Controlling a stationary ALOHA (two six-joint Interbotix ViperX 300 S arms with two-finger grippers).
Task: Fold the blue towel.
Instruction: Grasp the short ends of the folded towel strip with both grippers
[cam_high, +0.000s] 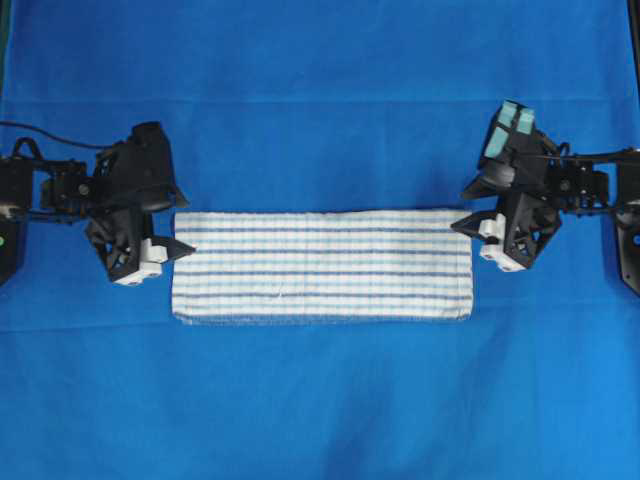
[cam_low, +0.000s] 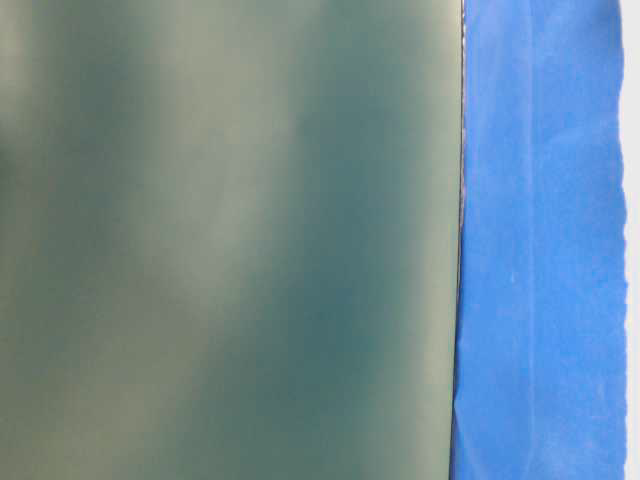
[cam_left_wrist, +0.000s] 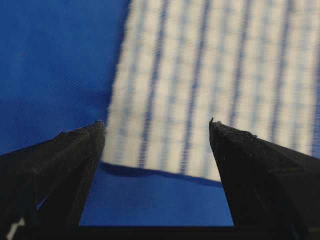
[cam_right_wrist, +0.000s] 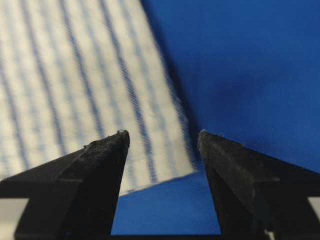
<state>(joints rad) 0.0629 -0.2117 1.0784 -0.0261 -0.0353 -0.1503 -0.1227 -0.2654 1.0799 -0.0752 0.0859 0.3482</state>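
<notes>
Overhead view: blue towel (cam_high: 322, 265), white with thin dark-blue and light-blue stripes, lying flat as a long horizontal band at the centre of the solid-blue table covering (cam_high: 320, 400). Long edges running left to right; near long edge appearing slightly thicker, as of doubled cloth. Short ends facing the two arms.

Left gripper (cam_high: 180, 240) just beside the towel's left short end, near its far corner, one dark fingertip reaching the cloth's edge; whether touching or merely above, cannot be told. Jaws spread wide, nothing between them.

Right gripper (cam_high: 466, 215) just beside the towel's right short end, likewise near the far corner. Jaws spread wide, nothing held.

Left wrist view: two black fingertips (cam_left_wrist: 75, 150) standing well apart, with the striped cloth (cam_left_wrist: 215, 75) ahead and between them, its edge casting a narrow shadow on the covering (cam_left_wrist: 50, 60). Slightly blurred.

Right wrist view: black fingertips (cam_right_wrist: 100, 155) likewise well apart, a corner of the striped cloth (cam_right_wrist: 75, 80) lying ahead of them, bare covering (cam_right_wrist: 250, 65) to the right.

Table-level view: mostly filled by a blurred grey-green surface (cam_low: 230, 240), with a vertical strip of blue fabric (cam_low: 540, 250) at the right; neither towel nor arms visible.
</notes>
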